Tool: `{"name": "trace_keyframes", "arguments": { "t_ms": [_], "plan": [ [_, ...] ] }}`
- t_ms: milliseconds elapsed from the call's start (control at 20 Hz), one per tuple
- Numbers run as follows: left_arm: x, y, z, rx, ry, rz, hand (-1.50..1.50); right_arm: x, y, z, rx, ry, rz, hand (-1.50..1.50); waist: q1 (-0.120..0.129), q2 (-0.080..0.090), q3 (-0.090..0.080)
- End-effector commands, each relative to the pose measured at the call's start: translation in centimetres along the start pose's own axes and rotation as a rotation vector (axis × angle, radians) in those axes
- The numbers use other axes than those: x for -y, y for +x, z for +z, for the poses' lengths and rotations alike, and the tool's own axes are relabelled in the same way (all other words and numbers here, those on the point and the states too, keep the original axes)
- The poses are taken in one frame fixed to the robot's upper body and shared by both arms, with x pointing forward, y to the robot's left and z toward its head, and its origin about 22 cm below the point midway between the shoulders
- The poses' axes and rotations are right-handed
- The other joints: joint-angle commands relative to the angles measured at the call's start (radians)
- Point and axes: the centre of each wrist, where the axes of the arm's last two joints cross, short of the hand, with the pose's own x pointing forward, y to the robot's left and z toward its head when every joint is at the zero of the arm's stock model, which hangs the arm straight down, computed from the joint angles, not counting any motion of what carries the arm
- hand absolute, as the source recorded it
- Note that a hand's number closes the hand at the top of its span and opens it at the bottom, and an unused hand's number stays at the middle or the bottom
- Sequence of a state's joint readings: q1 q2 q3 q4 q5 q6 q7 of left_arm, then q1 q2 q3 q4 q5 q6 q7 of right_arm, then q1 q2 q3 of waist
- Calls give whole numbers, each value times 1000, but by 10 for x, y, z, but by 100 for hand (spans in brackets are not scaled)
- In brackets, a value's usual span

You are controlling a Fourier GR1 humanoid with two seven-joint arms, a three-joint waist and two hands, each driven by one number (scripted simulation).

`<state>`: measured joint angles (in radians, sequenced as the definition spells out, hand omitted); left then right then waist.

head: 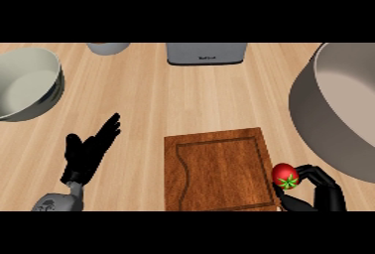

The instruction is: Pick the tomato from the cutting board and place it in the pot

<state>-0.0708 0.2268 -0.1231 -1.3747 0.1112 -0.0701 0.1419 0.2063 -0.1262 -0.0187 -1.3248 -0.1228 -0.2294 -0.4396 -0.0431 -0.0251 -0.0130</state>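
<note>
Right hand (319, 191) had its fingers curled round the tomato (285, 175), already off the board (218, 168) at lower right (left hand (88, 154) spread, idle). Pot (330, 119) drop was left.

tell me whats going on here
The robot's right hand is curled round a tomato, holding it just off the right edge of the cutting board. The big pot sits to the right, with the tomato not yet in it. The left hand rests open at the lower left.
</note>
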Motion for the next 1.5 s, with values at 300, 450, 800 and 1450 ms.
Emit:
{"name": "trace_keyframes", "arguments": {
  "t_ms": [300,450,800,1450],
  "plan": [
    [2,9,-1,21,-12,-13,0,215,0,84,-11,-477,240,150,16,22,14],
    [12,6,-13,17,-38,1,0,207,1,84,17,-526,226,150,33,25,13],
    [7,13,0,20,-48,-28,0,215,58,78,35,-568,412,150,40,26,11],
    [0,12,-5,27,-45,-21,0,181,161,40,51,-584,661,150,47,28,11]
  ]
}}
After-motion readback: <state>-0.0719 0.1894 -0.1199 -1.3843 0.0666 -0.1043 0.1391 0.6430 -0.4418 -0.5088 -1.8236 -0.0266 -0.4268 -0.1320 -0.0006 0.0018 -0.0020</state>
